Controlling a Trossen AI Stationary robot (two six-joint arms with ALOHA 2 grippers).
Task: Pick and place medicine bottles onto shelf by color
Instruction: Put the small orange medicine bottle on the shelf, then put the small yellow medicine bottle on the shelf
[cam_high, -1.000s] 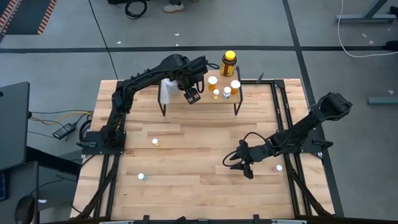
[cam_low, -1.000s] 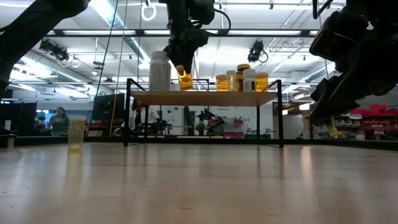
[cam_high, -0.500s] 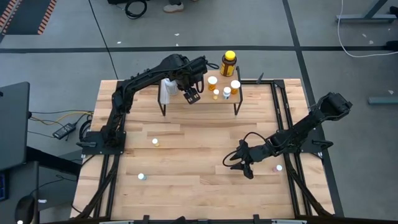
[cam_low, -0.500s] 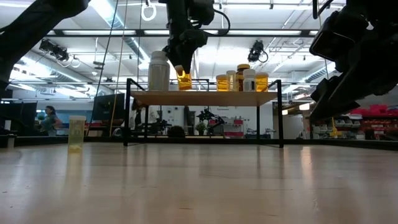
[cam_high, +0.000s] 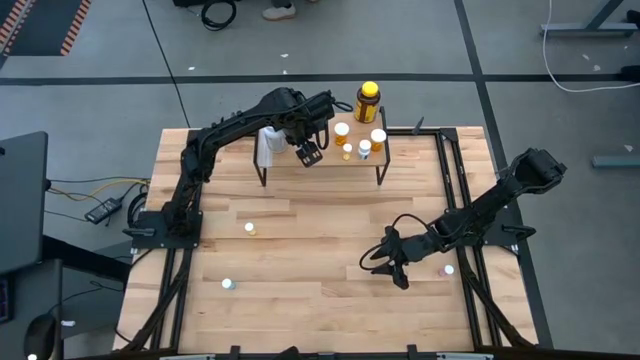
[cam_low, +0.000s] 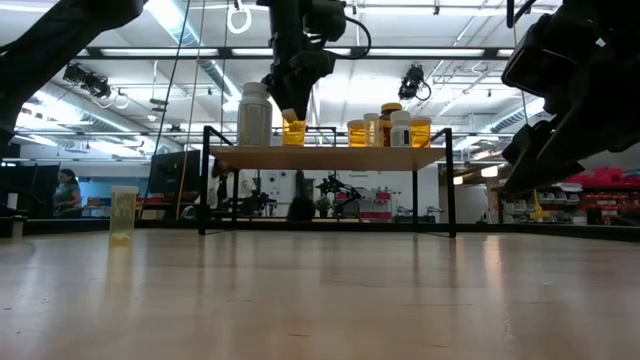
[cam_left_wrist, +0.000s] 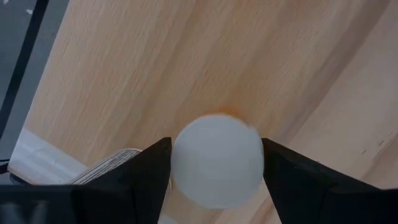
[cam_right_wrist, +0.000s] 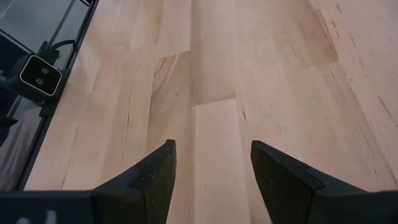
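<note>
The shelf (cam_high: 300, 172) stands at the table's far middle; in the low view (cam_low: 330, 157) it is a plank on black legs. On it stand a large white bottle (cam_high: 267, 148) and several small orange bottles (cam_high: 347, 150). My left gripper (cam_high: 310, 154) is over the shelf, next to the white bottle, and is part open around a small orange white-capped bottle (cam_low: 293, 131). A dark amber yellow-capped bottle (cam_high: 368, 100) stands at the shelf's far side. My right gripper (cam_high: 392, 265) is open and empty, low over the table's near right. My left gripper has the orange bottle's white cap (cam_left_wrist: 217, 158) between its two fingers (cam_left_wrist: 152, 171), one on each side. The fingers come from above, pointing down. The bottle stands upright below them, its base at the shelf plank (cam_low: 293, 146); whether it rests there, I cannot tell.
Small loose bottles stand on the table at the left middle (cam_high: 250, 228), the near left (cam_high: 228, 284) and the near right (cam_high: 448, 269), this last one close to my right arm. One shows in the low view (cam_low: 123, 213). The large white bottle's label (cam_left_wrist: 106, 167) is close beside my left finger.
</note>
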